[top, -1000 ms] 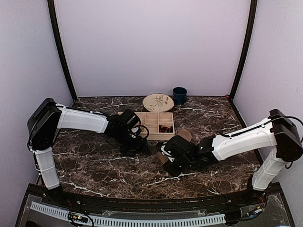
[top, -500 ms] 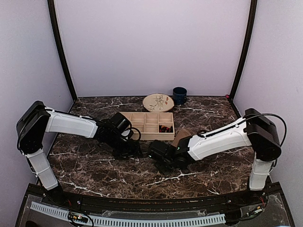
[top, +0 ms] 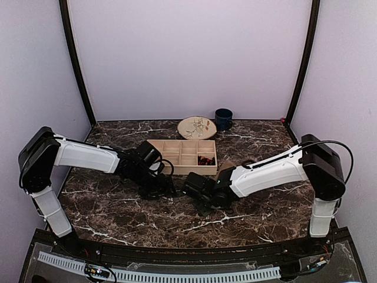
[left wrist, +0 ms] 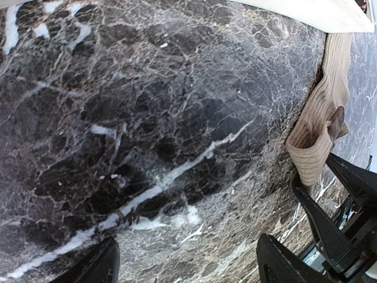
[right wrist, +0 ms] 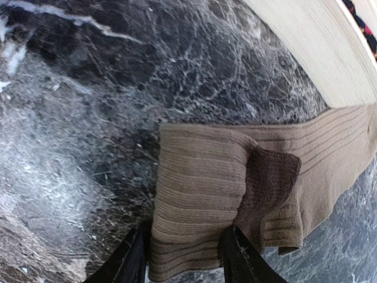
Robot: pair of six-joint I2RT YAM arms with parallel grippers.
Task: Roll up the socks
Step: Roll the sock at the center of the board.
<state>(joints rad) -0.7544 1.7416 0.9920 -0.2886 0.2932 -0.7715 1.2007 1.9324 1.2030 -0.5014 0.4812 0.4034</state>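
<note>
The tan-brown sock [right wrist: 235, 177] lies ribbed and flat on the marble, its near end folded over, running toward the wooden tray. My right gripper [right wrist: 185, 237] is closing on that folded end, one finger to each side. In the top view the right gripper [top: 191, 188] sits at the table's middle and a bit of tan sock [top: 227, 167] shows behind the arm. The black argyle sock [top: 205, 159] rests in a tray compartment. My left gripper [left wrist: 187, 247] hangs open over bare marble just left of the tan sock [left wrist: 321, 124]; from above the left gripper [top: 163, 188] almost meets the right one.
A wooden divided tray [top: 177, 148] stands behind both grippers, its pale rim [right wrist: 318, 53] close to the sock. A patterned plate [top: 197, 127] and a dark blue mug [top: 223, 118] sit at the back edge. Purple walls close in the table.
My right arm has swung left toward the table's middle and its jaws have narrowed onto the tan sock's end. The left arm drew back a little to the left and stays open.
</note>
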